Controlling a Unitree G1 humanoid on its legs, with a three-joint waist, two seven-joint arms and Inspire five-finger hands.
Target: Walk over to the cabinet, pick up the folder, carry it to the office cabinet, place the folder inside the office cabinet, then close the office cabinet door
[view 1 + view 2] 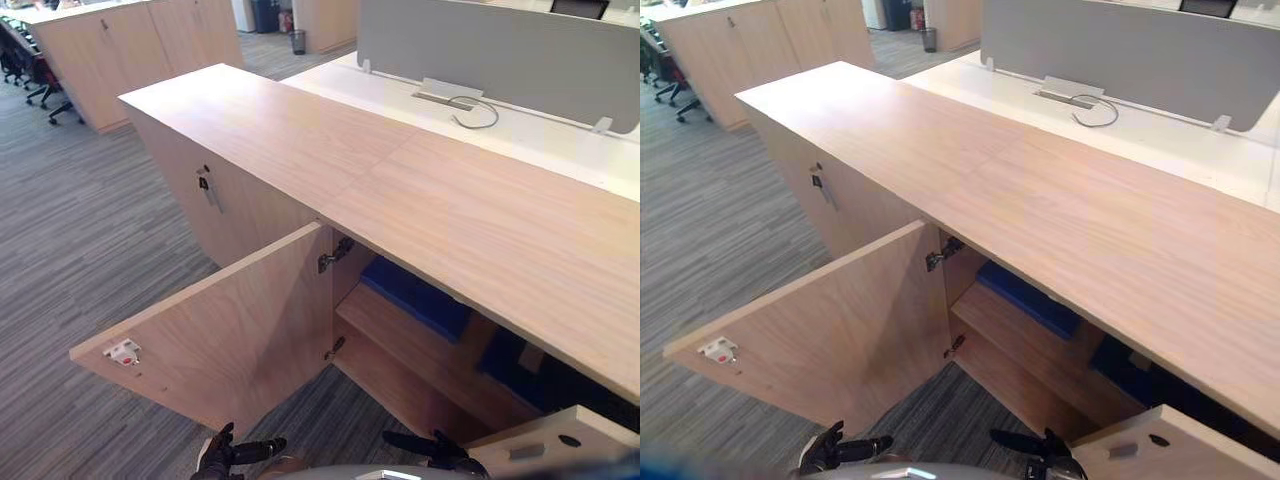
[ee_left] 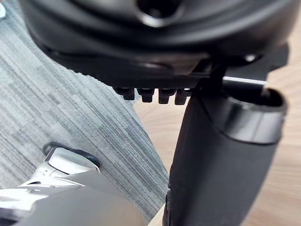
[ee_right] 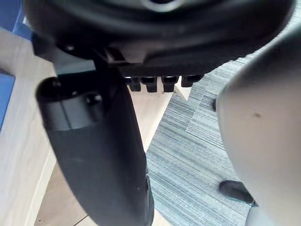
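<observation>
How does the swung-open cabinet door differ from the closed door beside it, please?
The open door stands swung wide out from the cabinet, while the closed door sits flush with its front. The open door shows its inner face with a white catch near the edge; the closed door shows its outer face with a key in the lock. Both are the same light wood.

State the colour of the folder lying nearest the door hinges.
Blue; the folder shows best in left eye view.
</observation>
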